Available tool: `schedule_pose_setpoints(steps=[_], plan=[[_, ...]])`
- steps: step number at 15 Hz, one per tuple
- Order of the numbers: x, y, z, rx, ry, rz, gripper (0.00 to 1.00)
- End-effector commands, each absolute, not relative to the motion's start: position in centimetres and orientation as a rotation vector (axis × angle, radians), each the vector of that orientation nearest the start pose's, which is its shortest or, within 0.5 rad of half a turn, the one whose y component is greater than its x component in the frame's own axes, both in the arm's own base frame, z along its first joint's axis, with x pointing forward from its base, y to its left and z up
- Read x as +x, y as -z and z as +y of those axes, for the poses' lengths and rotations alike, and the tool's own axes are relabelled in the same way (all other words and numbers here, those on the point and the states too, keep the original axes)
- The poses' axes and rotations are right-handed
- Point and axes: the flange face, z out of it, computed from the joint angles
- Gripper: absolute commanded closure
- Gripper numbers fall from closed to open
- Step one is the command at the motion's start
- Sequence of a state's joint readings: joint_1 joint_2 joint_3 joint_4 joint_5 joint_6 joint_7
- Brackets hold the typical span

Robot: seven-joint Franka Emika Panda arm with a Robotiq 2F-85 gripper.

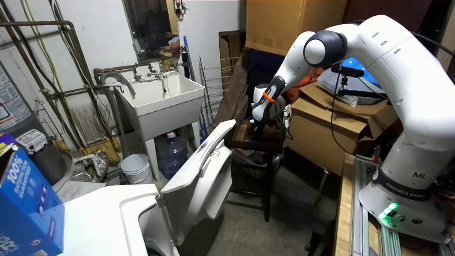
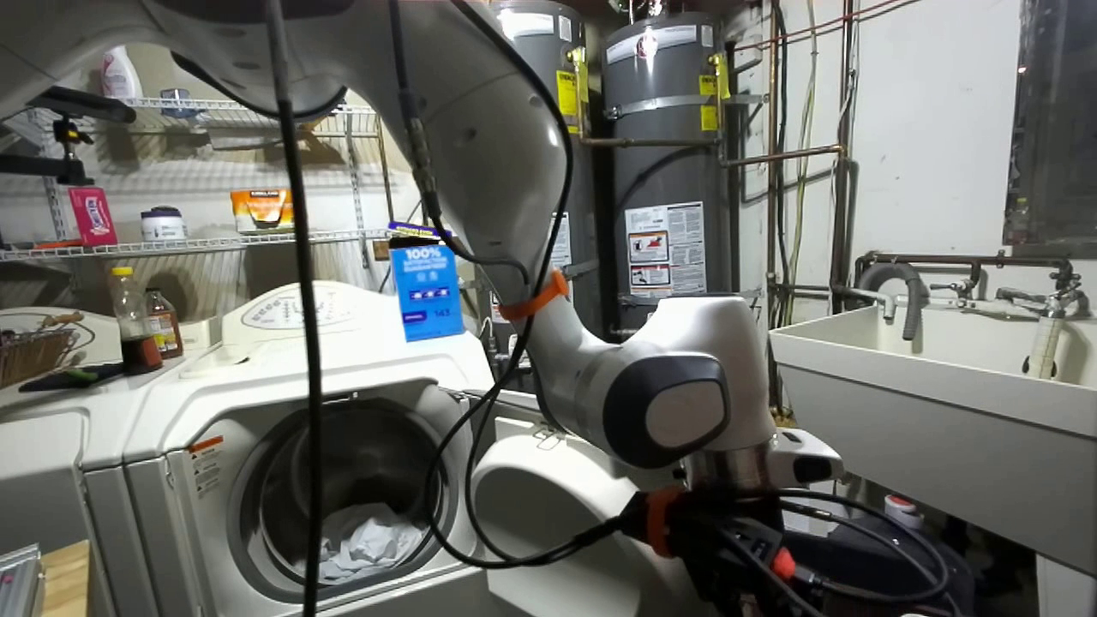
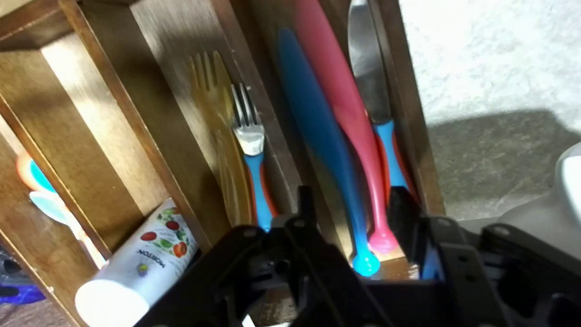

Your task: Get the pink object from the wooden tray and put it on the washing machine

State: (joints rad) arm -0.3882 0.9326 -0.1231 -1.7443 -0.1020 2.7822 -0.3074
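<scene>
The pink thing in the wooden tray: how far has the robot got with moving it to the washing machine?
Looks done: the reach, with the gripper at the wooden tray. In hand: apparently lining up; the pink utensil and a blue one both show between its open jaws, neither gripped. Left: closing on the pink utensil, which lies in a tray compartment, lifting it, and setting it on the washing machine.

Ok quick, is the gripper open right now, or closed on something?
Gripper: open, jaws apart, holding nothing; the pink utensil lies in the wooden tray.
</scene>
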Motion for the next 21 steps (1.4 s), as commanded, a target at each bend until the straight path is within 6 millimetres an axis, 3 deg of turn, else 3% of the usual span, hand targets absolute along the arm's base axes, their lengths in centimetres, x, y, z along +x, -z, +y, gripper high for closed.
schedule_pose_setpoints(steps=[1, 5, 11, 17, 18, 19, 21], plan=[[58.3, -4.7, -30.1, -3.303, 0.073, 0.041, 0.57], [58.1, -3.3, -29.8, -3.290, 0.038, 0.039, 0.64], [58.1, -1.5, -31.2, -3.286, -0.007, 0.051, 0.63], [58.6, 0.4, -31.4, -3.282, -0.072, 0.037, 0.63], [58.6, 0.6, -31.3, -3.278, -0.084, 0.032, 0.71], [58.7, 0.7, -31.1, -3.276, -0.096, 0.023, 0.88], [58.9, 0.7, -30.8, -3.272, -0.109, 0.004, 0.98]])
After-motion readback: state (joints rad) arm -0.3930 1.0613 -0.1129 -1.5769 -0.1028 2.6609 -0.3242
